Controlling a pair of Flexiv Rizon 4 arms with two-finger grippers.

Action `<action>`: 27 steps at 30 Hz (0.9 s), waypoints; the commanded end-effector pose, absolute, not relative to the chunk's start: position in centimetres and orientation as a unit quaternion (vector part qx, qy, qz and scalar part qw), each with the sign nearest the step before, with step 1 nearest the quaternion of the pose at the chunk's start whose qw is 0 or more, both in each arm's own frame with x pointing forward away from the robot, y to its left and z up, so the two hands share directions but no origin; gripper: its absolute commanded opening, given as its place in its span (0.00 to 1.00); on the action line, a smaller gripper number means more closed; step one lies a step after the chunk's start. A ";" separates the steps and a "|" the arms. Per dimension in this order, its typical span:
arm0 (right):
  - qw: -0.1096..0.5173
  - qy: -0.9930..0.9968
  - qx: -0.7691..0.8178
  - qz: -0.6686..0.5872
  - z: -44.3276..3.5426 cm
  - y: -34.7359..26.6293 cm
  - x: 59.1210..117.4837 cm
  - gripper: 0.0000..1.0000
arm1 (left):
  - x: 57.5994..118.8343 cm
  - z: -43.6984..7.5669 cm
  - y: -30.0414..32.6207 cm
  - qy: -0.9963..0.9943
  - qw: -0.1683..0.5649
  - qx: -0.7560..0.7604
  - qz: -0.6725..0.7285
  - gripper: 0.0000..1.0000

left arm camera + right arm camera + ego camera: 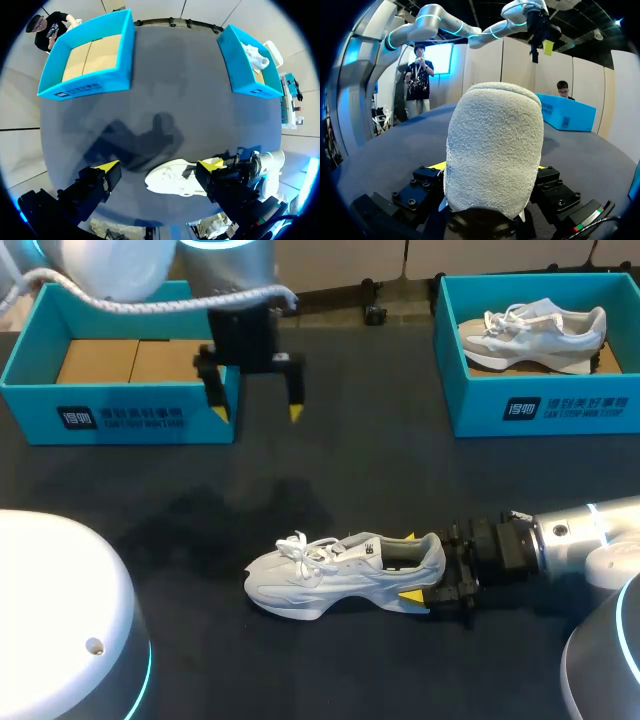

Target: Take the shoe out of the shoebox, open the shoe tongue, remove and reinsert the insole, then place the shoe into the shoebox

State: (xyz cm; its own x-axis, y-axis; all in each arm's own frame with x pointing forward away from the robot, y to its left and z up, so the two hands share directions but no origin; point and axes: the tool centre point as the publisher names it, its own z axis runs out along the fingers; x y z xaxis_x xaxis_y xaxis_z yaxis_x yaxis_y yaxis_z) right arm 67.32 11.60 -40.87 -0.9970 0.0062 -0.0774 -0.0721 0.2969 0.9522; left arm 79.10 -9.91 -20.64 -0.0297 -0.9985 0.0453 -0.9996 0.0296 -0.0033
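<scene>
Clamping the shoe (345, 575) heel, right jaws; left jaws gape near left shoebox (130, 422) edge.

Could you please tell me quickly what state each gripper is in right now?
Left gripper: open, holding nothing.
Right gripper: shut on the heel of the shoe.

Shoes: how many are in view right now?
2. One shoe lies on the table, its heel in the right claw; a second shoe sits inside the right-hand shoebox. The left-hand shoebox shows only cardboard.
</scene>
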 end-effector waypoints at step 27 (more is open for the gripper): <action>0.033 0.806 -0.021 0.590 -40.9 11.8 67.1 0.00 | 72.4 -23.4 -15.8 -0.728 0.051 0.683 -0.003 1.00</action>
